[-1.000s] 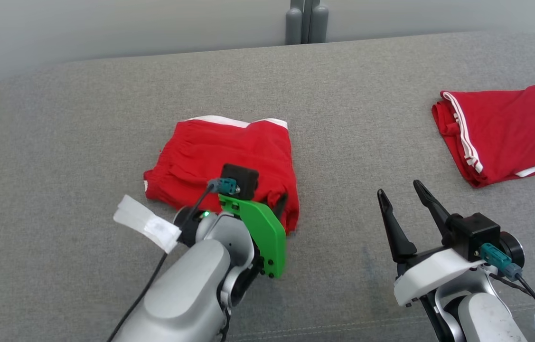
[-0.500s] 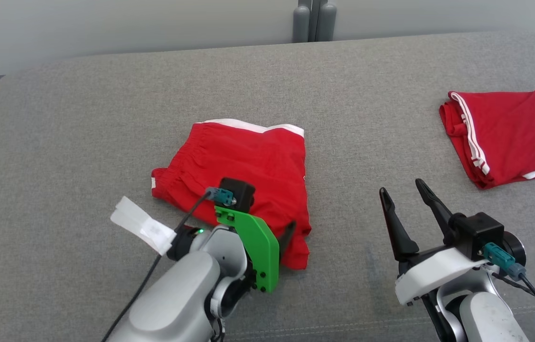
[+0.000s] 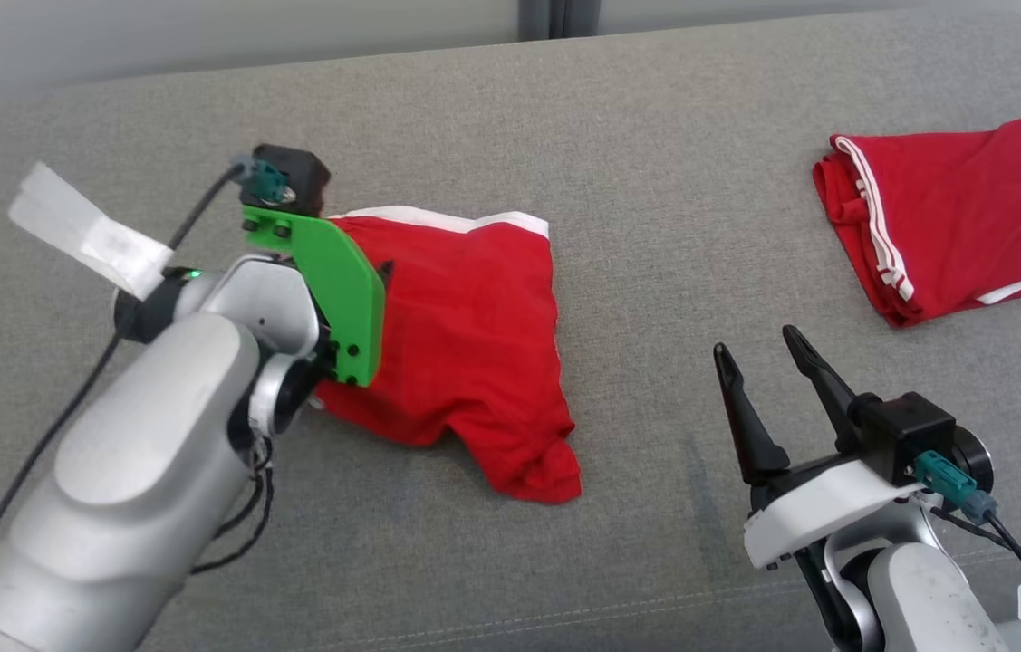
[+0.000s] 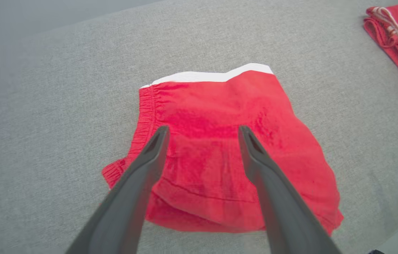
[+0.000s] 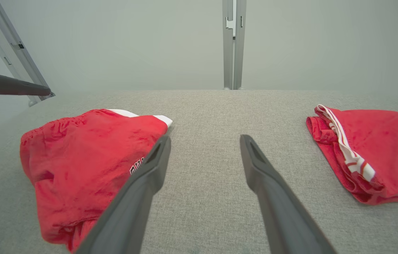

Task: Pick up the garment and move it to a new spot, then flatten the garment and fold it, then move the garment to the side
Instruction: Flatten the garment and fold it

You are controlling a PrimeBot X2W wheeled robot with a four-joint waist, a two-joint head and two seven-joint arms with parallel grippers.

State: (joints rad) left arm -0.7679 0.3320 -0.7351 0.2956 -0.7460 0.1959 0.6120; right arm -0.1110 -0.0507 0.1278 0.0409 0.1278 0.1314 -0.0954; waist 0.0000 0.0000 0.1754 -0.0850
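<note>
Two pincers stand released: left pincer (image 4: 203, 129) over the red shorts (image 4: 220, 106), right pincer (image 5: 205, 138) beside them.

Setting: probably a robot test lab. Evidence: broad grey fabric-covered pad (image 3: 655, 118) with rounded corners; bare pale wall (image 5: 131, 42) behind it; plain metal frame posts (image 5: 233, 42).

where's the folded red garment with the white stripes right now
The striped garment lies at the head view's far right on the grey cushion, beyond the right hand and well apart from the red shorts at centre.
</note>
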